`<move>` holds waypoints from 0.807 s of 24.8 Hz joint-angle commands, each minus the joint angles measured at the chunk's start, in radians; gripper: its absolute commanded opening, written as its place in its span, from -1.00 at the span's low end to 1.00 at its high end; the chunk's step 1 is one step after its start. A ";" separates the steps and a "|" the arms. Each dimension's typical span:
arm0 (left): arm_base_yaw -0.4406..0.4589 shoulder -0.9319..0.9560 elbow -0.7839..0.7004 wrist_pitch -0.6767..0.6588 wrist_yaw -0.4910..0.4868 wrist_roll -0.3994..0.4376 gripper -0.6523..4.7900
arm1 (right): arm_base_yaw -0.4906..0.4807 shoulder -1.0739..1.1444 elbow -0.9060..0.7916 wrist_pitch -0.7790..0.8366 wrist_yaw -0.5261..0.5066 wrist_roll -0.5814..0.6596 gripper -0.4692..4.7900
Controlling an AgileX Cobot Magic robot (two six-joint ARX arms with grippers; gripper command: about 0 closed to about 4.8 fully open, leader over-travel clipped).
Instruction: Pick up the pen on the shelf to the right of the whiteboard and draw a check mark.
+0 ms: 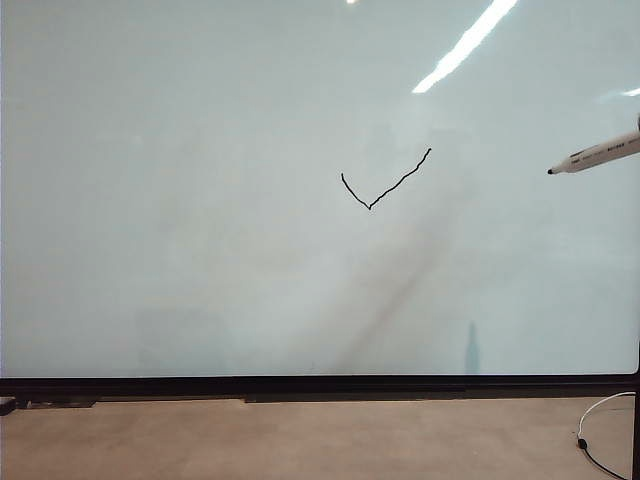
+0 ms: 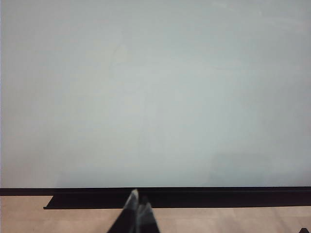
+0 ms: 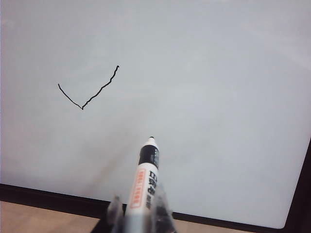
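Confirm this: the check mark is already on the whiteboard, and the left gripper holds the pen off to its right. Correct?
Wrong gripper. The right gripper holds the pen, as the right wrist view shows; the left gripper holds nothing. The check mark is indeed on the whiteboard.

The left tool has two thin fingers, dark with pale grey tips, shaped like small points. The right tool has see-through, shiny fingers on a dark base.

We count one whiteboard, one check mark, one pen, and two grippers: left, right.
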 commanded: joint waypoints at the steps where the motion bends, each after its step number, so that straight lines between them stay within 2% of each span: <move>1: 0.000 0.001 0.003 0.006 0.000 0.005 -0.78 | 0.001 -0.062 0.003 -0.073 0.008 -0.013 -0.84; 7: 0.000 0.001 0.003 0.006 0.000 0.005 -0.78 | -0.006 -0.126 0.003 -0.143 0.024 -0.016 -0.84; 14: 0.000 0.001 0.003 0.006 0.000 0.005 -0.78 | -0.043 -0.158 0.003 -0.166 -0.003 -0.016 -0.84; 20: 0.000 0.001 0.003 0.006 0.000 0.005 -0.78 | -0.050 -0.251 0.003 -0.277 0.003 -0.016 -0.84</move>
